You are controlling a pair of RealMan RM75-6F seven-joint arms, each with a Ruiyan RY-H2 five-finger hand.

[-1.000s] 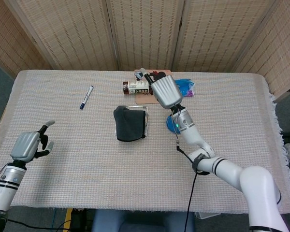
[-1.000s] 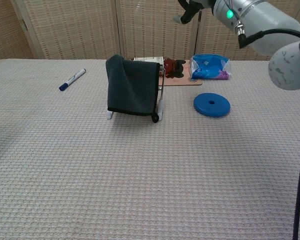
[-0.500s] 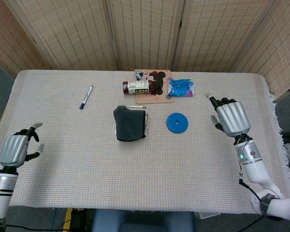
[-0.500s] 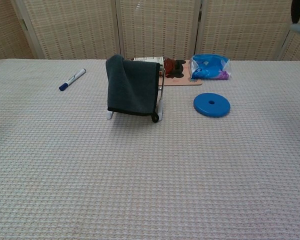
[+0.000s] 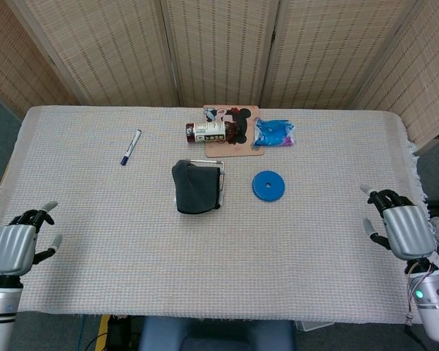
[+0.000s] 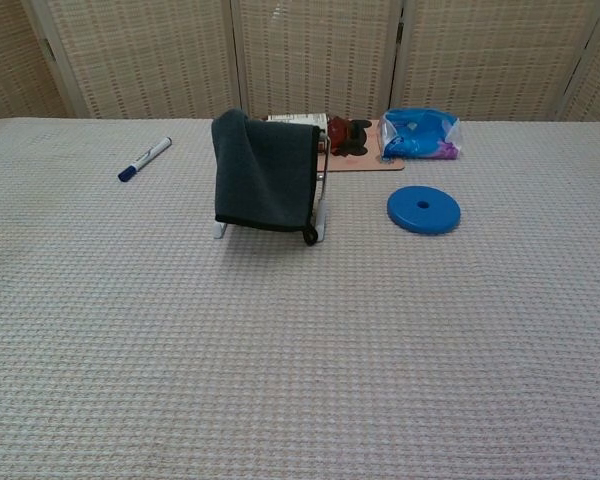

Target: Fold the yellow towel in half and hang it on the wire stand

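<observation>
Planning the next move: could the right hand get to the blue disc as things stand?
Probably yes. The right hand holds nothing, and only bare tablecloth lies between it and the blue disc; the draped stand sits beyond the disc.

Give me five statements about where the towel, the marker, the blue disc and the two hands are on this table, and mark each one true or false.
1. The towel hangs over the wire stand. True.
2. The towel is yellow. False: it looks dark grey in both views.
3. The right hand holds the blue disc. False: the disc lies on the table, and that hand is at the near right edge, holding nothing.
4. The marker lies left of the stand on the table. True.
5. The left hand rests on the towel. False: it is at the near left corner, far from the towel, with nothing in it.
</observation>
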